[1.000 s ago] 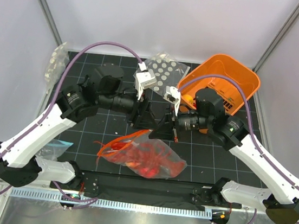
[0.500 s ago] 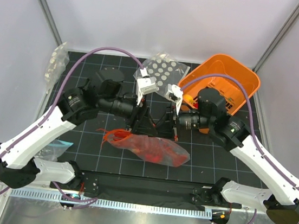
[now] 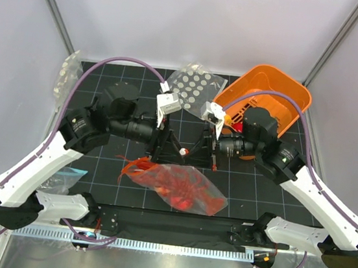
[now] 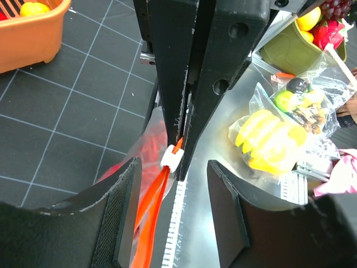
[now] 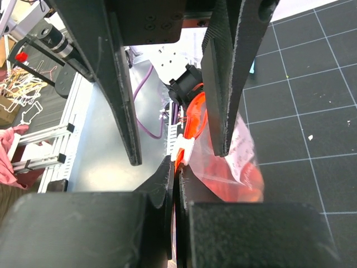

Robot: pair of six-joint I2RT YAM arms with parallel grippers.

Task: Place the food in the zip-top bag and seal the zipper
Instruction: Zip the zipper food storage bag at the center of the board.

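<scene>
We pinch the zipper [image 4: 149,215] in our right hand [image 4: 179,157] and straddle it with our left hand [image 5: 177,152], fingers apart, ready for sealing; the zip-top bag [image 3: 188,189] sits lower centre of the overhead view, food [image 3: 168,181] inside.

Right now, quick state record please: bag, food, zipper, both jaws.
zip-top bag: near the arms' bases, mouth edge held up
contents: red toy food visible inside it
zipper: orange-red, with white slider
right jaws: shut on zipper at the slider
left jaws: open, straddling the zipper
sealed: cannot tell
</scene>
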